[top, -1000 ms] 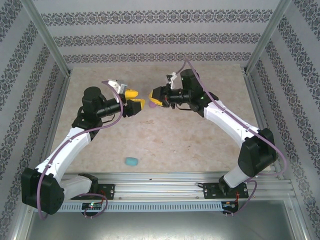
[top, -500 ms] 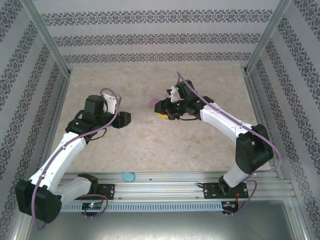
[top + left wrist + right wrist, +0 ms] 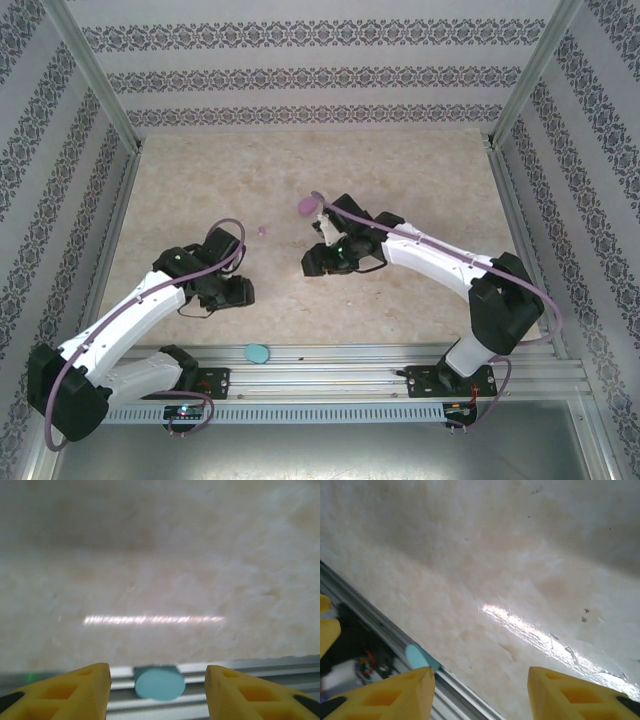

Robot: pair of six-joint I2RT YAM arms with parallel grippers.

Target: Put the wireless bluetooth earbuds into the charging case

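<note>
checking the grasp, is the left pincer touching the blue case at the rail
Apart. The top view shows a strip of bare table between the left pincer and the blue case, which lies nearer the arm bases.

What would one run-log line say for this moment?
left end effector: open, empty | right end effector: open, empty | cyan case: on near rail | pink case: on table | pink earbud: loose on table
</note>
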